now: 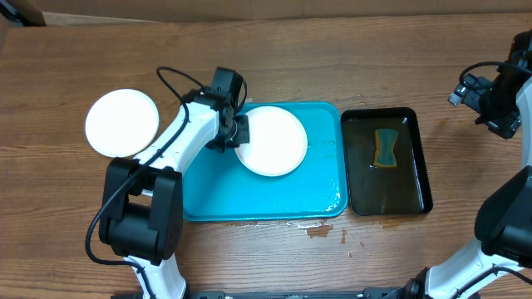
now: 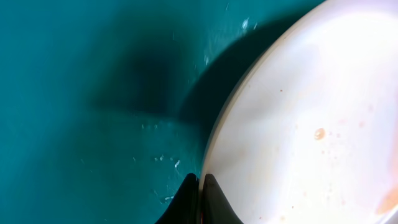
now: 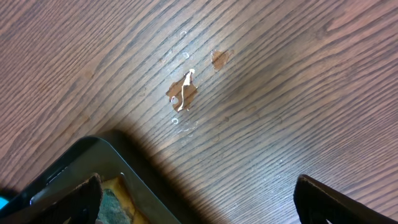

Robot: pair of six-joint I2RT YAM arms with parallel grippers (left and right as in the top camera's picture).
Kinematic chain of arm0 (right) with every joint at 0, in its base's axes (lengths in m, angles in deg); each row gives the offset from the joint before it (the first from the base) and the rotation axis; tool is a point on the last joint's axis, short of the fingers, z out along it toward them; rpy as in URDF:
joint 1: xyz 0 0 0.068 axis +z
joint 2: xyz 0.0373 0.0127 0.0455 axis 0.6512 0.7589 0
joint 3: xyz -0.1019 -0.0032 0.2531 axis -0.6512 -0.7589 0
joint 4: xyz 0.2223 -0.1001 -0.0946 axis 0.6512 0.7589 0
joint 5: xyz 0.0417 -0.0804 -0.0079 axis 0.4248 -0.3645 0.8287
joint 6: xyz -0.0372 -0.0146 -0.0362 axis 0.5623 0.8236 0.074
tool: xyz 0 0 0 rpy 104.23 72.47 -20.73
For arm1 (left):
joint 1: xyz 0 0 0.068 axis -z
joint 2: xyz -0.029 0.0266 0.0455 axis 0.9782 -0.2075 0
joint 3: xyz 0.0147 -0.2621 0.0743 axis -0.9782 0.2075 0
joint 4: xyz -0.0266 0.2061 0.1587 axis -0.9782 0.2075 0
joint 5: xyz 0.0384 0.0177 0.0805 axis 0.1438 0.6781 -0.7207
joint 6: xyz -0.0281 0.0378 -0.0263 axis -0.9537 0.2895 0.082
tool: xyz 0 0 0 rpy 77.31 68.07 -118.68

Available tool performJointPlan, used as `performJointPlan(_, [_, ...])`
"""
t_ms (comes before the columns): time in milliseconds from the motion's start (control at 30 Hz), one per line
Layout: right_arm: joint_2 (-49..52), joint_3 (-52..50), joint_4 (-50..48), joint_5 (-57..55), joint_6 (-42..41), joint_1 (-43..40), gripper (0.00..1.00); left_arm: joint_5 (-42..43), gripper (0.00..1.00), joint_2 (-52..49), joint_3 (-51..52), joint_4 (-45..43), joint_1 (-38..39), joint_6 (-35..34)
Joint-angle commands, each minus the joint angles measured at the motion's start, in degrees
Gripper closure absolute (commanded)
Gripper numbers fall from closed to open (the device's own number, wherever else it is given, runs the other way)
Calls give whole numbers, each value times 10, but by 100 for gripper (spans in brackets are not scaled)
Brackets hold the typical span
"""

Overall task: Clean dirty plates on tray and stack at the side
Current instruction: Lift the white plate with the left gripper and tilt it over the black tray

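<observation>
A white plate (image 1: pixel 274 143) lies on the turquoise tray (image 1: pixel 249 198). My left gripper (image 1: pixel 236 133) is at the plate's left edge, shut on its rim. In the left wrist view the two black fingertips (image 2: pixel 214 202) pinch the plate (image 2: pixel 311 124) at its edge, one on the left and one on the right. Small orange smears (image 2: pixel 319 133) dot the plate, and its rim throws a dark shadow on the tray (image 2: pixel 74 124). A second white plate (image 1: pixel 122 123) rests on the table left of the tray. My right gripper (image 1: pixel 492 106) hovers open at the far right, holding nothing.
A narrow black tray (image 1: pixel 416 178) right of the turquoise one holds water and a yellow-green sponge (image 1: pixel 385 147). The right wrist view shows its corner (image 3: pixel 93 155) and a small puddle (image 3: pixel 183 90) on the wood. More drops (image 1: pixel 320 231) lie by the tray's front edge.
</observation>
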Motion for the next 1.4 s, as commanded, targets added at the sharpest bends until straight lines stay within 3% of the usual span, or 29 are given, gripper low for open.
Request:
performJointPlan(0, [-7, 3, -3, 1, -2, -1, 0, -29, 96, 11, -49, 13, 3, 43])
performJointPlan(467, [-7, 3, -3, 1, -2, -1, 0, -15, 96, 11, -171, 44, 13, 54])
performJointPlan(767, [-7, 3, -3, 1, -2, -1, 0, -52, 96, 11, -193, -10, 104, 49])
performJointPlan(1000, [-7, 3, -3, 1, -2, -1, 0, -194, 96, 11, -193, -69, 230, 53])
performJointPlan(1367, [-7, 3, -3, 1, -2, -1, 0, -529, 96, 5, -193, -146, 428, 206])
